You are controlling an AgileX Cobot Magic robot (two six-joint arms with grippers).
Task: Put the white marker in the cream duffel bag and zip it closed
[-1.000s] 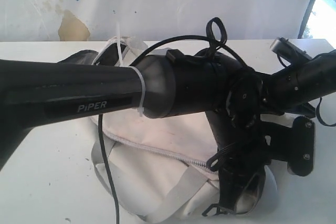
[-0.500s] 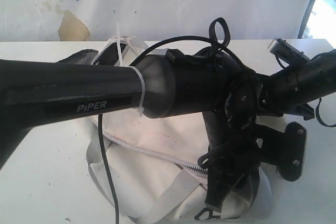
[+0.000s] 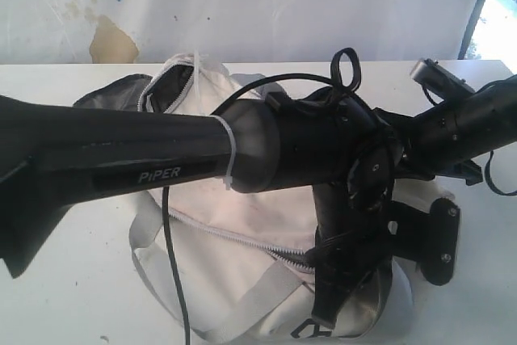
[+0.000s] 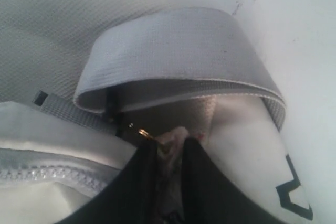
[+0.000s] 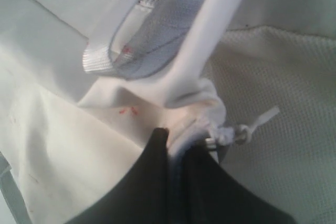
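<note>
The cream duffel bag [image 3: 242, 224] lies on the table under both arms, with its zipper line [image 3: 234, 236] running across the top. At its far end a gap shows dark lining [image 3: 170, 90]. My left gripper [image 4: 168, 145] is shut on a small cream tab of the bag, beside a brass ring [image 4: 143, 132] and under a grey webbing strap [image 4: 173, 45]. In the exterior view the left gripper [image 3: 323, 322] sits low at the bag's near right end. My right gripper [image 5: 178, 137] is shut on a bunched fabric edge next to a white cable tie [image 5: 257, 121]. The white marker is out of view.
The left arm [image 3: 145, 155] spans most of the exterior view and hides the middle of the bag. The right arm [image 3: 468, 123] comes in from the right. The white table [image 3: 73, 280] shows to the left of the bag. A stained white wall [image 3: 242, 6] stands behind.
The left arm has shifted to the right and its gripper has drawn back along the bag's near end. More of the bag's far end and dark lining shows.
</note>
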